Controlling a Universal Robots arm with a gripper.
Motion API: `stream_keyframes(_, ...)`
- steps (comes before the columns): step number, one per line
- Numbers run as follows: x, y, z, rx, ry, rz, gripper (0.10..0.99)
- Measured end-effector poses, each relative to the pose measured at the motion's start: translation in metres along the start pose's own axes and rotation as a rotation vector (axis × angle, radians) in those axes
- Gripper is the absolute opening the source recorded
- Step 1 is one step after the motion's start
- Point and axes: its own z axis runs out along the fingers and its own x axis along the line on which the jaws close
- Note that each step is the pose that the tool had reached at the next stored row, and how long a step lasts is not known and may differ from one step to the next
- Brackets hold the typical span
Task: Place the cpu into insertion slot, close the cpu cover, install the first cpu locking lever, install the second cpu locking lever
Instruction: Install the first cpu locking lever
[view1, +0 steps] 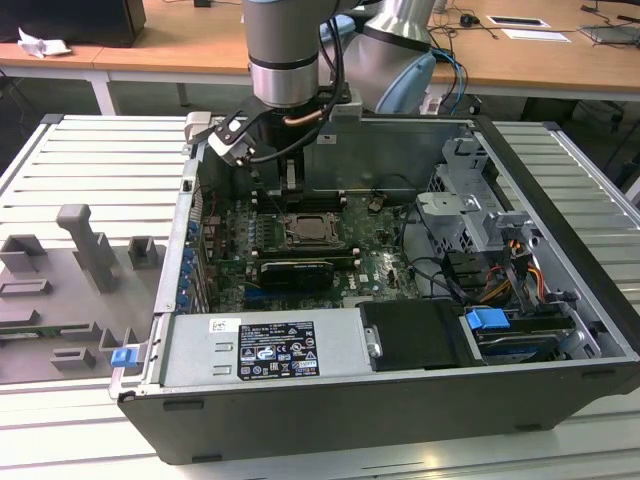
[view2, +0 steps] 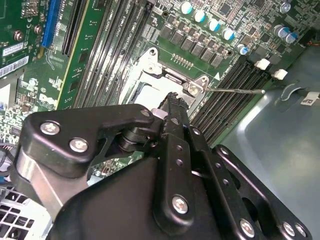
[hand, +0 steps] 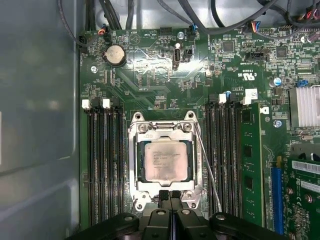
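In the first wrist view the cpu (hand: 165, 161) lies flat in the insertion slot (hand: 134, 186), its pale metal face showing through the square cut-out of the cpu cover (hand: 165, 135). The cover lies down over the chip. My gripper (hand: 169, 195) is shut, its two black fingertips pressed together at the socket's edge, with nothing visible between them. A thin metal locking lever (hand: 209, 167) runs along one side of the socket, slanting away from it. In the second wrist view the fingers (view2: 172, 102) point at the socket corner and the lever rod (view2: 235, 91) sticks out sideways. The exterior view shows the gripper (view1: 290, 190) above the socket (view1: 308, 232).
Long memory slots (hand: 105, 160) flank the socket, and a green memory module (hand: 250, 160) stands beside them. A black expansion card (view1: 295, 272), the power supply (view1: 260, 345), cables and a drive cage (view1: 470, 210) fill the open case. A grey fixture (view1: 90, 250) sits at the exterior view's left.
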Motion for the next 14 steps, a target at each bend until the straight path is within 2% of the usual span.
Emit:
stream_keyframes(4, 0.0, 0.0007, -0.0087, 0.0, 0.0, 0.0, 0.106)
stream_keyframes(7, 0.0001, 0.0008, -0.0098, 0.0, 0.0007, -0.007, 0.106)
stream_keyframes(8, 0.0, 0.0008, -0.0099, 0.0, 0.0021, -0.031, 0.106)
stream_keyframes(9, 0.0, 0.0007, -0.0098, 0.0, 0.0075, -0.102, 0.106)
stream_keyframes(11, 0.0, 0.0007, -0.0097, 0.0, 0.0129, -0.174, 0.106)
stream_keyframes(14, 0.0, 0.0007, -0.0097, 0.001, 0.0176, -0.235, 0.106)
